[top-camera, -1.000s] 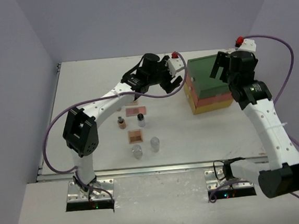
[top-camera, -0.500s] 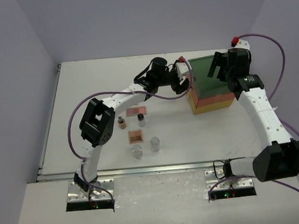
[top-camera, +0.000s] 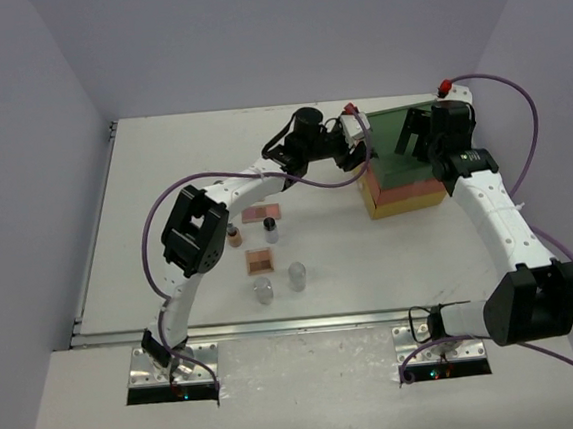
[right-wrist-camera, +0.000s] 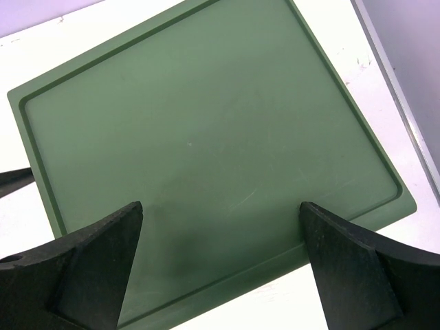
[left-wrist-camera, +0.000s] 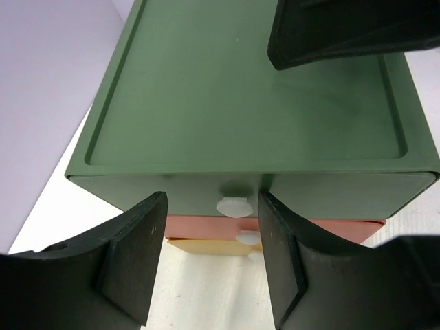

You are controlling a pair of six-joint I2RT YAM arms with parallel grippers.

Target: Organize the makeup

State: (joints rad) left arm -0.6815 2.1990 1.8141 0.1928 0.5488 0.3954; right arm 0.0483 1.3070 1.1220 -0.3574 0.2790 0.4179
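Observation:
The makeup lies on the table left of centre: two flat palettes [top-camera: 260, 214] [top-camera: 259, 261], a brown bottle [top-camera: 233, 236], a black-capped bottle [top-camera: 270, 231] and two clear jars [top-camera: 297, 276] [top-camera: 263, 292]. My left gripper [top-camera: 355, 156] is at the front of the green-topped drawer box [top-camera: 402, 154]. In the left wrist view its fingers [left-wrist-camera: 212, 206] stand either side of the top drawer's white knob [left-wrist-camera: 234, 205], open, with a gap on both sides. My right gripper [top-camera: 412, 133] hovers wide open over the box's green top [right-wrist-camera: 206, 124], holding nothing [right-wrist-camera: 221, 206].
Below the green drawer sit a pink drawer [left-wrist-camera: 206, 227] and a yellow drawer [left-wrist-camera: 206, 245], each with a white knob. One right-gripper finger [left-wrist-camera: 344, 34] shows over the box top in the left wrist view. The back wall runs close behind the box.
My left arm has reached right to the box's front and its jaws have narrowed round the top knob. The right gripper has come down lower over the box top.

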